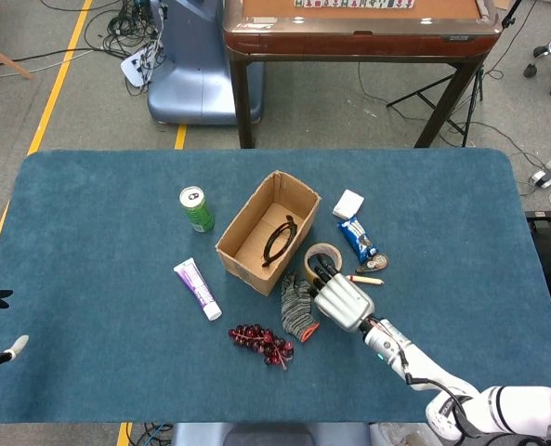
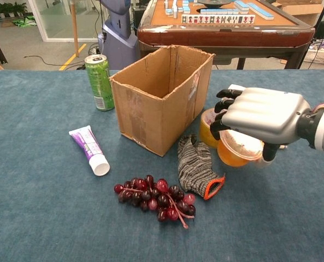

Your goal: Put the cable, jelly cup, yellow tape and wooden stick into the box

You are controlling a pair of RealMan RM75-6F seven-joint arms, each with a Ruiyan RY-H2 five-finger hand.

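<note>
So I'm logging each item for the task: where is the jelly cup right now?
In the chest view the jelly cup sits right of center in the right hand, beside the yellow tape and just right of the striped glove.

right hand (image 2: 260,115) hides most of the yellow tape (image 2: 208,126).

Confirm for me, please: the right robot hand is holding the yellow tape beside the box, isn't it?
Not quite: the right robot hand is holding the jelly cup beside the box, as the chest view shows. The yellow tape sits on the table behind it.
</note>
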